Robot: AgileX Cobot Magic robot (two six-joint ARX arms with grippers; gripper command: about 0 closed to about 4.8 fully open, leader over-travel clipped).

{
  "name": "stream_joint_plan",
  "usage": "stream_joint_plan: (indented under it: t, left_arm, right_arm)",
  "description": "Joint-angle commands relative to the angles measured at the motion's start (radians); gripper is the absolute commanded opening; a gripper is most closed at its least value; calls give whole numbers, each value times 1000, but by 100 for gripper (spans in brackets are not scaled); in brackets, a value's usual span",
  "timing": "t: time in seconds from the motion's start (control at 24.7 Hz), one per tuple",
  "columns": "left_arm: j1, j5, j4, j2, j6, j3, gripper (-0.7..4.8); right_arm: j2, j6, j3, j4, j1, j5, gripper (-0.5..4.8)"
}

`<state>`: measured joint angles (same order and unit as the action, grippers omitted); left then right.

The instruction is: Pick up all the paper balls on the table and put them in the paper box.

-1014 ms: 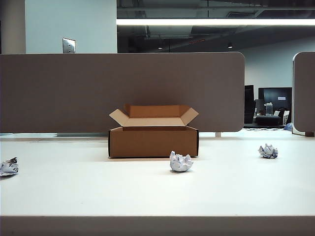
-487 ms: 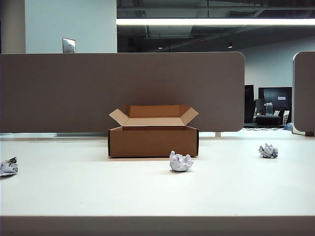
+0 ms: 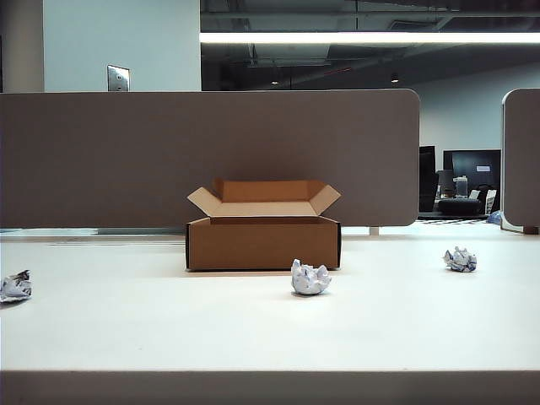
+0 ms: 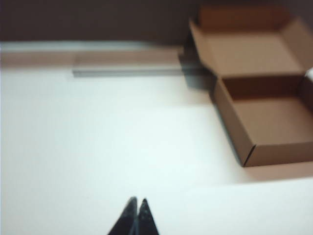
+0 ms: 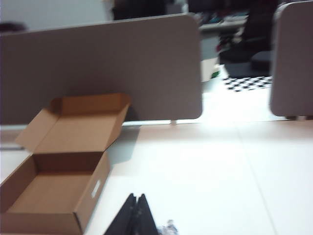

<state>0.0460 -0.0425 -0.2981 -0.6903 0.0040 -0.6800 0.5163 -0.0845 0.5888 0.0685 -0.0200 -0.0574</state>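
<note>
The wide, flat off-white counter [image 3: 169, 329] carries, toward its back edge before the grey partition panel [image 3: 211, 152], a low rectangular brown cardboard box [image 3: 263, 242] standing upright with its hinged lid open at the back and its interior bare. Three small crumpled white paper balls with bluish-grey print lie on the counter outside the box: one [image 3: 310, 278] just in front of its right corner, one [image 3: 460, 259] well apart to the right, one [image 3: 15, 286] at the far left edge. The left gripper [image 4: 135, 211] and right gripper [image 5: 136, 208] each hang above the counter near the box, dark fingertips pressed together and holding nothing.
</note>
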Motion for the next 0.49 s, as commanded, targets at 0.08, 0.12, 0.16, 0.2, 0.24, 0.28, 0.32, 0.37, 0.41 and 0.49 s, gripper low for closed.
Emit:
stream_joint_plan:
  t: [0.08,0.12,0.16,0.2,0.24,0.28,0.32,0.37,0.41,0.49]
  left_arm:
    - [-1,-54,-68,-273,0,-132,-5]
    - [-1,-60,-83,-300,0,-142,-5]
    - [-1,-80,-106,-331,0,-153,-1]
    - [-1,-156,-150,-383,0,-167,60]
    - [-1,-189,-173,-427,-1,-171,132]
    - [0,-190,-181,-450,0,-171,139]
    - [0,-190,-187,-467,0,-171,140]
    - [0,-190,-193,-483,0,-171,142]
    - [0,-190,-196,-502,0,-171,157]
    - [0,-180,-203,-556,0,-171,162]
  right_arm:
    - [255,16,190,69,-50,-41,-3]
    - [294,20,227,98,-62,-48,-3]
    - [336,34,274,144,-74,-50,-3]
    - [415,49,359,234,-85,-50,-3]
    - [482,64,423,293,-92,-51,-3]
    - [521,64,453,314,-97,-51,-3]
    - [548,69,471,323,-102,-50,-3]
    - [574,74,485,330,-108,-50,0]
    - [603,84,498,334,-111,-50,1]
    - [670,89,514,340,-113,-50,80]
